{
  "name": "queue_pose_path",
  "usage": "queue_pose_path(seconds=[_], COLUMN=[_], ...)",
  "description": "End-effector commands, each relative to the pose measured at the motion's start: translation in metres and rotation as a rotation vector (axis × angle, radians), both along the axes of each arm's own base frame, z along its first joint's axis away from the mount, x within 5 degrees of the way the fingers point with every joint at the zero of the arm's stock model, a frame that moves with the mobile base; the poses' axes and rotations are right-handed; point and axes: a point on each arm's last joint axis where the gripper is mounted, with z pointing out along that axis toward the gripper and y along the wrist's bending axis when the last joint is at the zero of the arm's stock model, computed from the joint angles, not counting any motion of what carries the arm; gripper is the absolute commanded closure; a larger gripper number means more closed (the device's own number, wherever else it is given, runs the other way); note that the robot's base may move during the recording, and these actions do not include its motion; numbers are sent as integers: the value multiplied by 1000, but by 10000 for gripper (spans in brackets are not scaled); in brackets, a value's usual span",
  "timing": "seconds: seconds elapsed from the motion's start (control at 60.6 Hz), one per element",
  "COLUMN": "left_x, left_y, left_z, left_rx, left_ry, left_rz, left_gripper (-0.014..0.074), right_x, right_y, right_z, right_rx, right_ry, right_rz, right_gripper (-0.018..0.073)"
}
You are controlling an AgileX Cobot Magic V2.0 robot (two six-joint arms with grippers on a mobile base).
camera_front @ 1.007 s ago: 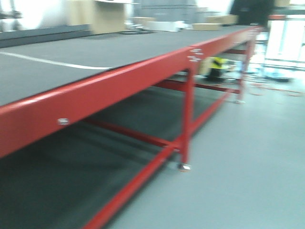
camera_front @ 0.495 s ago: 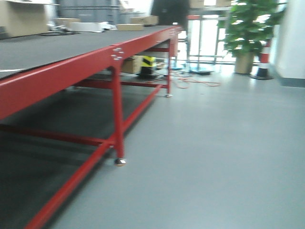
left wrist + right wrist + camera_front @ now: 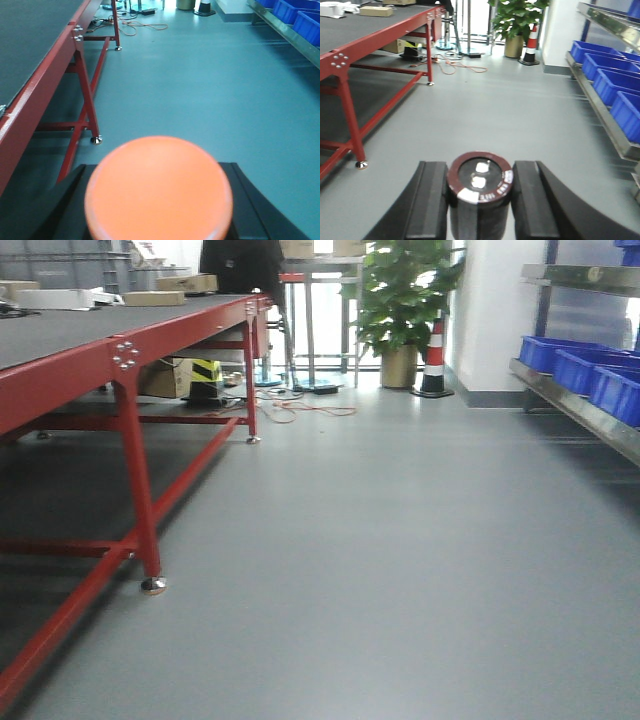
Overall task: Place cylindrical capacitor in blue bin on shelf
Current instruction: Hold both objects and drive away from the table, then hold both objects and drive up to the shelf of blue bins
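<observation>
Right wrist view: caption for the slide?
Fingers of the right gripper hold the cylindrical capacitor upright; aisle ahead between the red table and the shelf of blue bins.

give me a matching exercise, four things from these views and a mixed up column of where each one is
1 cylindrical capacitor
2 orange disc
3 blue bins
4 potted plant

A on the shelf at the right
B between the jaws of the right gripper
C beside the striped cone
D close up in the left wrist view

Pairs: 1-B, 2-D, 3-A, 4-C
</observation>
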Motion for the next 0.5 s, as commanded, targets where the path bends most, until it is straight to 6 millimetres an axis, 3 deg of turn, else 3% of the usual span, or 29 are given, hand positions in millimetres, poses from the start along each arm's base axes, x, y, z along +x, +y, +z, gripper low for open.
queue_pose_path(seconds=[0.0,0.479], left_x=[-1,-6], left_y=[0,2], left_z=[3,6], left_rx=[4,3], left_ry=[-27,-62], left_rz=[-4,-1], left_gripper=[707,707], right_x=[-2,-8], right_y=[-1,-1], right_z=[5,7], right_rx=[-2,2], right_ry=[-39,-77], right_rz=[-4,-6], right_gripper=[691,691])
